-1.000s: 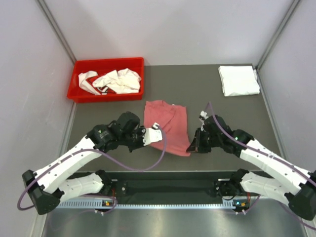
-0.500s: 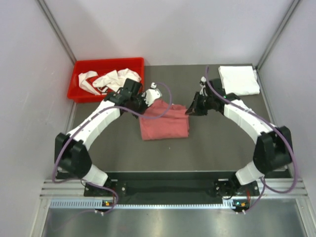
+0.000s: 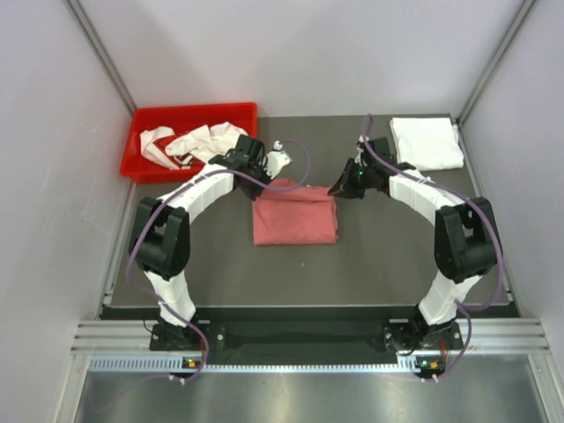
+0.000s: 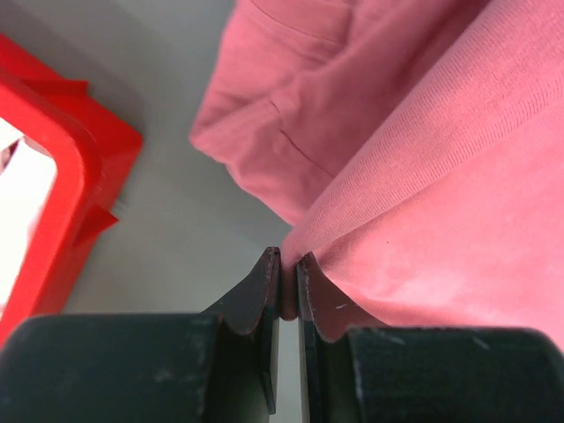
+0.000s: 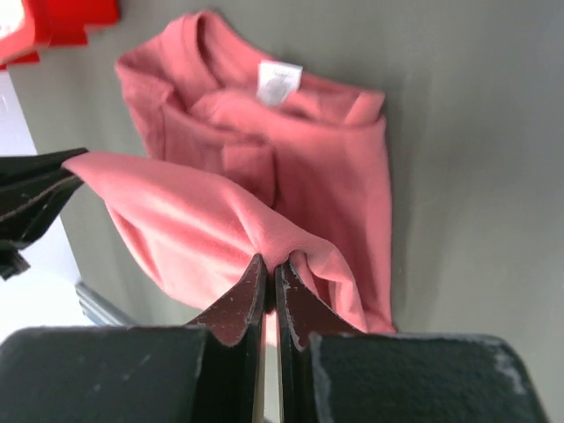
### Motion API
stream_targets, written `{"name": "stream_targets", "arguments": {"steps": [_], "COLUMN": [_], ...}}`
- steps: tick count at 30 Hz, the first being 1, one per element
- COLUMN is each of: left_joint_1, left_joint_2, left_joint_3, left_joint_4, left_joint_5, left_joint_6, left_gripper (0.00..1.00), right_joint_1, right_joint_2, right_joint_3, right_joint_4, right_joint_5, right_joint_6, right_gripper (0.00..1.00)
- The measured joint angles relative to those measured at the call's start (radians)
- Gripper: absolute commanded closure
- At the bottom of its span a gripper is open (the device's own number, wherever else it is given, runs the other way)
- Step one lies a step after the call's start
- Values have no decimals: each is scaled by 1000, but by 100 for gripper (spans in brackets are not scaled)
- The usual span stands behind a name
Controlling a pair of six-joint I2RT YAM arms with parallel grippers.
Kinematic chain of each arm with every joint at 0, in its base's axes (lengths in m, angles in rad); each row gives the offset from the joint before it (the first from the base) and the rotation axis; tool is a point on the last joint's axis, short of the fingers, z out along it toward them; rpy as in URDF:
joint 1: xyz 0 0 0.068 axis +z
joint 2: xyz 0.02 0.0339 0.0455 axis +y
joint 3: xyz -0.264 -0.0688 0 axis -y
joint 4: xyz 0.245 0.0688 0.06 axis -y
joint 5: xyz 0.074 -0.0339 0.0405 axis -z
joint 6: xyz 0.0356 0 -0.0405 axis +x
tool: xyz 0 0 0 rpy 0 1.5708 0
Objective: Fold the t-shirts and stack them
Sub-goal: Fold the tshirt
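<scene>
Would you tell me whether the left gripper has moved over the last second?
Yes: the left gripper moved away from the arm bases, ending beside the red bin, gripping the pink t-shirt.

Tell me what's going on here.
A pink shirt is mid-fold in the middle of the table. The robot's left hand and right hand each pinch its cloth, holding a raised fold over the part lying flat. White shirts sit crumpled in the red bin, and one folded white shirt lies at the far right corner.
</scene>
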Motion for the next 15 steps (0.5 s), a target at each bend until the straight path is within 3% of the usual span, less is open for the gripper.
{"name": "stream_targets", "arguments": {"steps": [2, 3, 4, 5, 7, 8, 12, 15], "left_joint_1": [2, 2, 2, 4, 11, 16, 27, 28], "left_joint_2": [18, 28, 38, 48, 69, 84, 138, 139], "left_joint_3": [3, 7, 9, 10, 10, 13, 57, 79], "left_joint_4": [30, 43, 59, 75, 112, 130, 178, 201], "left_joint_5": [-8, -10, -23, -38, -64, -79, -116, -133], "left_joint_6": [-13, -18, -21, -26, -36, -43, -77, -95], "left_gripper": [99, 94, 76, 66, 57, 47, 45, 45], "right_joint_1": [-7, -11, -18, -28, -52, -66, -107, -97], "right_joint_2": [24, 36, 51, 66, 96, 113, 140, 76], "right_joint_3": [0, 0, 0, 0, 1, 5, 21, -5], "right_joint_4": [26, 35, 45, 57, 92, 103, 126, 138], "right_joint_5": [3, 7, 16, 19, 19, 16, 65, 146], "right_joint_6": [17, 25, 33, 39, 48, 53, 53, 8], "right_gripper": [80, 69, 59, 49, 47, 46, 44, 37]}}
